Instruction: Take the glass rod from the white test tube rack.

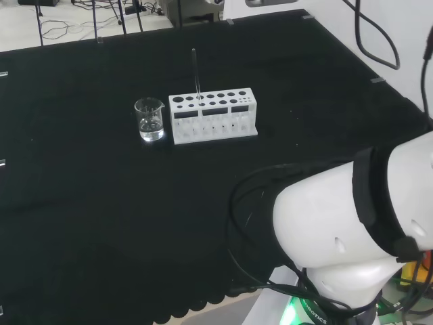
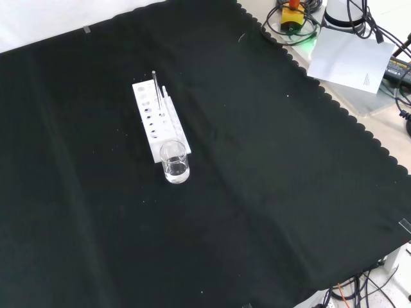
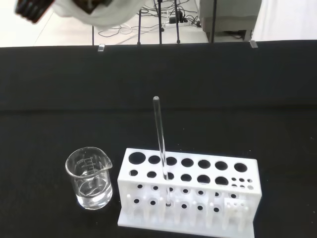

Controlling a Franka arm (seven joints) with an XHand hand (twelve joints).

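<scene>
The thin clear glass rod [image 3: 160, 148] stands near the middle of the wrist view, in a hole of the white plastic test tube rack [image 3: 188, 196], beside a small clear glass beaker [image 3: 89, 178]. Its long axis runs vertical, top end up. The best pinch is probably high on the rod, then a straight upward lift. Whether the robot hand [image 3: 89, 11] is spread or curled, I cannot tell.

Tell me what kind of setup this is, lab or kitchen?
Likely a robot lab bench staged for chemistry work: a white test tube rack holding an upright glass rod, a small glass beaker beside it, all on black cloth.
</scene>
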